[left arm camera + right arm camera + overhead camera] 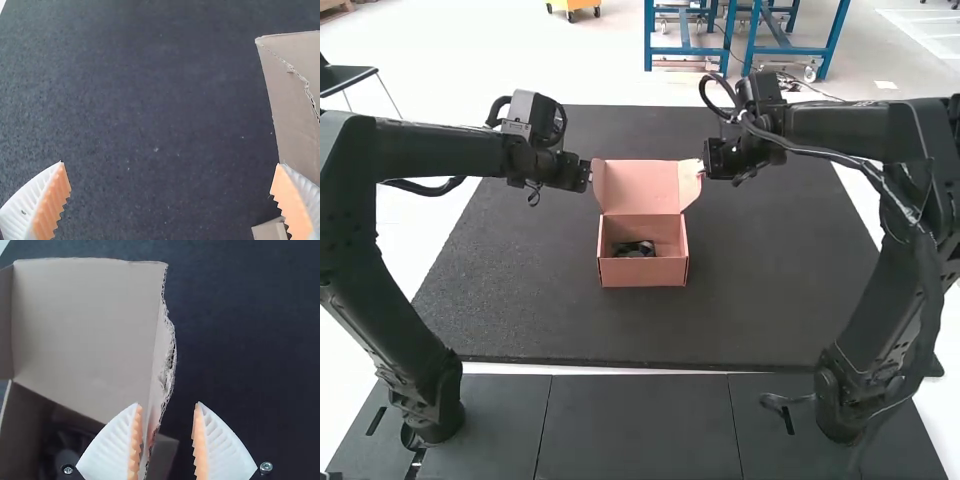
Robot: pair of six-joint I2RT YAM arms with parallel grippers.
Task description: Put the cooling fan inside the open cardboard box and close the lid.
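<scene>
Fan: your fan (638,247) already lies in the box (642,272), a dark shape on its floor. Placing looks done, and only the closing is left.
Box: it sits mid-mat (770,260), open side up, between the two arms so each can reach one side.
Lid: the lid (640,187) stands upright off the rear wall, with its side flaps angled forward. It has to swing forward and down over the fan.
Left pincer: your left pincer (586,177) is spread wide and grips nothing. It sits just beside the lid's left edge, up near the top. In the wrist view the cardboard lies next to one pad (287,200), and whether they touch I cannot tell. I judge it is there to guide that side.
Right pincer: your right pincer (705,170) has its fingers apart, straddling the torn edge (167,355) of the right flap. The edge runs close along one pad and the other pad stands clear, so nothing is clamped yet.
Next: pinch or nudge both sides evenly, then tip the lid forward.
Risk: the torn flap is weak and may buckle rather than carry the lid, so favour the sound cardboard.
</scene>
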